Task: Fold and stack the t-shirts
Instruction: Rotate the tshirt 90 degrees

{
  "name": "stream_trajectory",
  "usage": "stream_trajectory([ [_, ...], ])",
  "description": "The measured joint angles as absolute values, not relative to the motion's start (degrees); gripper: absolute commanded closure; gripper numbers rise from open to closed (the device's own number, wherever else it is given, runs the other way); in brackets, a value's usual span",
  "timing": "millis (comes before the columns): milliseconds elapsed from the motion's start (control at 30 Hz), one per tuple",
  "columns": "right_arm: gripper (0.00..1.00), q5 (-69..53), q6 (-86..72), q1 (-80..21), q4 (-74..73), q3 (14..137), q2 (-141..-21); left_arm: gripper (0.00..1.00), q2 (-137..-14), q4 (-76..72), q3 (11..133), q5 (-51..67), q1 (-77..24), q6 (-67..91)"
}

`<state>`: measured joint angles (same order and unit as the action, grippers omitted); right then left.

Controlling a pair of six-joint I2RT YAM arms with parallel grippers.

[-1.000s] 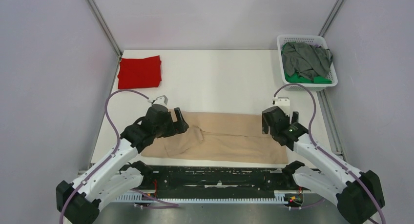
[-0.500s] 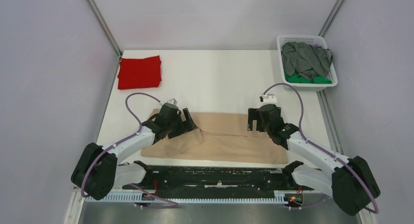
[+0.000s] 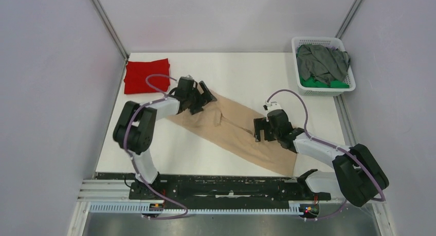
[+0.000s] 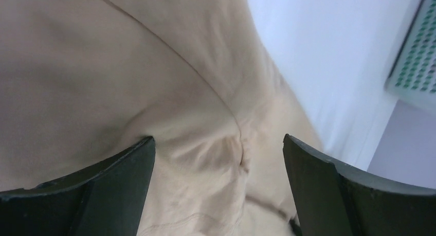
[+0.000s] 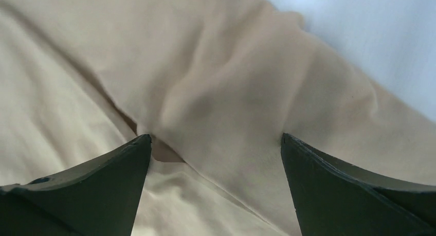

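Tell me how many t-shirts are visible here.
4. A folded red t-shirt lies at the table's far left corner, a beige t-shirt spreads diagonally mid-table, and a grey t-shirt tops a green t-shirt in the basket; more may hide there.

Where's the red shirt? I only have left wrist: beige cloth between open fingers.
Observer: The red shirt lies folded at the far left corner, clear of the beige shirt.
Operator: Right arm?
Observer: The right gripper is open over the beige shirt's middle; the left gripper is at its far end.
Operator: Anything still unfolded?
Observer: A grey shirt sits bunched over a green one in the basket at far right.
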<state>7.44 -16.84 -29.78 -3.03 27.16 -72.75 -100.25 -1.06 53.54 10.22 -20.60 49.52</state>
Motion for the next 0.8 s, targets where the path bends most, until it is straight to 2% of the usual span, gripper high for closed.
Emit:
stream_trajectory([
  [100,0.02,5.0,-15.9,-29.7,-2.2,26.4,-71.9,0.00,-112.5,-0.1,69.1,11.4,-20.6,49.6],
  [367,0.02,-8.0,-12.3,-34.5,-0.8,26.1,-71.3,0.00,-149.6,8.6,126.8,15.2,-22.6,49.5],
  [433,0.02,-12.3,-10.8,-36.9,-0.8,26.1,-71.3,0.00,-157.1,8.1,138.0,17.8,-23.0,50.5],
  [600,0.02,-17.4,-9.3,-39.4,-1.4,25.6,-68.9,0.00,-162.2,-2.2,141.3,22.2,-23.3,55.6],
  [800,0.02,-14.3,-10.4,-39.6,-0.1,25.4,-62.7,0.00,-164.0,-8.2,141.9,26.0,-23.4,56.8],
])
